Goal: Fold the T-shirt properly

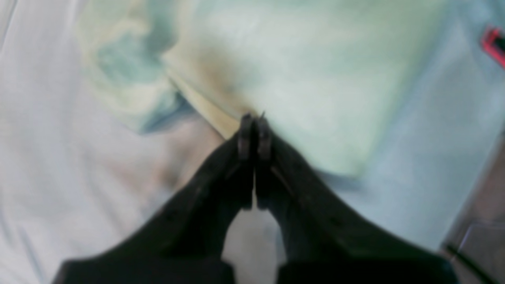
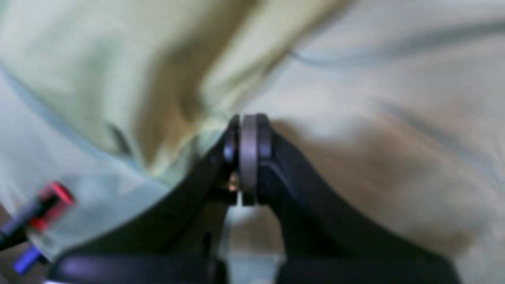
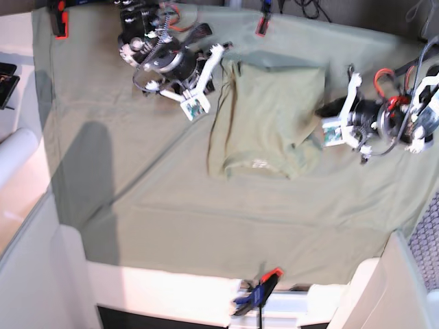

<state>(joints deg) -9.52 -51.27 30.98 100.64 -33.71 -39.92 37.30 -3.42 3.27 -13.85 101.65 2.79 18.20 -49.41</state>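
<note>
T-shirt [image 3: 271,116] partly folded, both sets of jaws pressed together — beside its edges

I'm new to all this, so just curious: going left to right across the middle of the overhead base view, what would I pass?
Right arm's pincer → folded T-shirt → left arm's pincer, all over a big green cloth.

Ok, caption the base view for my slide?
Both shut grippers, left and right, flank the partly folded T-shirt on the green cloth.
</note>
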